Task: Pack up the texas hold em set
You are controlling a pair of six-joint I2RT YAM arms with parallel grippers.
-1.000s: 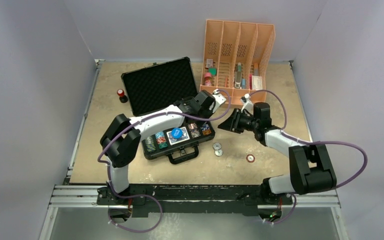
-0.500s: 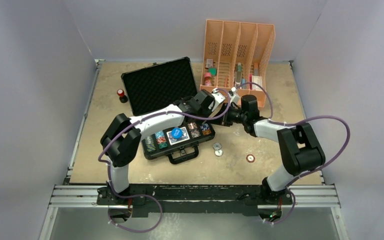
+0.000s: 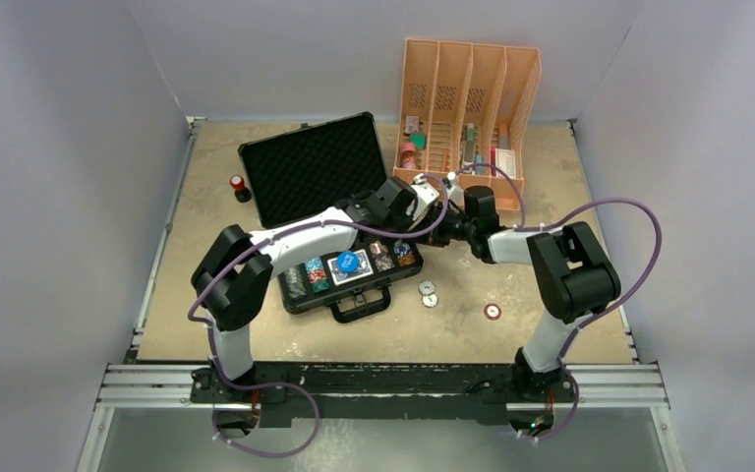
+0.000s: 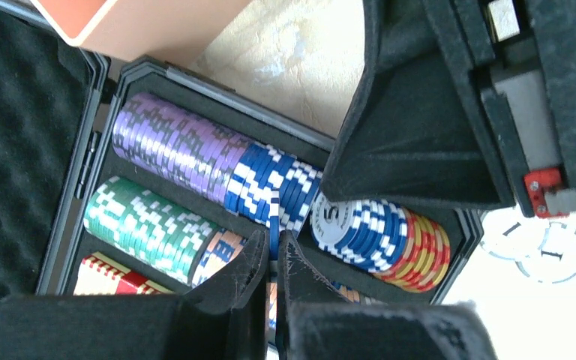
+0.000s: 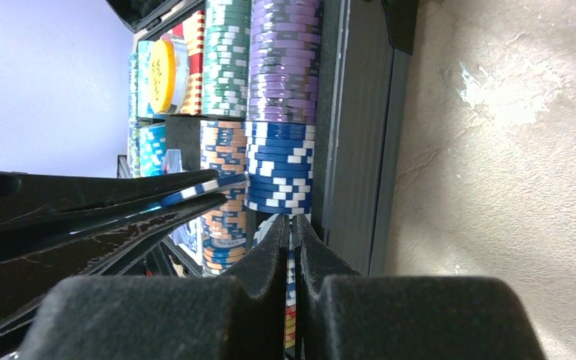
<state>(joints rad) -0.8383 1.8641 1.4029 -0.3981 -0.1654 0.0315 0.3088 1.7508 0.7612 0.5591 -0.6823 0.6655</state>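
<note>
Tan table, walled on three sides. Orange slotted organizer upright at the far edge, small items in its bays. Black briefcase lies open left of centre, foam-lined lid tilted back toward the far side, tray and handle facing the arm bases. Left arm reaches over the tray; right arm folds in from the right, and the two wrists meet at the tray's far right corner. Chip rows lie on edge in the tray slots: purple running into blue, green beside it, red and yellow at the right end. Card deck sits mid-tray with a blue disc on it. Left gripper is pinched on a blue chip, held edge-on above the blue row. Right gripper has its fingers drawn together at the same row; cannot tell whether a chip is caught between them. Two pale dealer buttons lie on the table just right of the handle, a red-and-white one farther right. Red-topped cylinder stands left of the lid.
</note>
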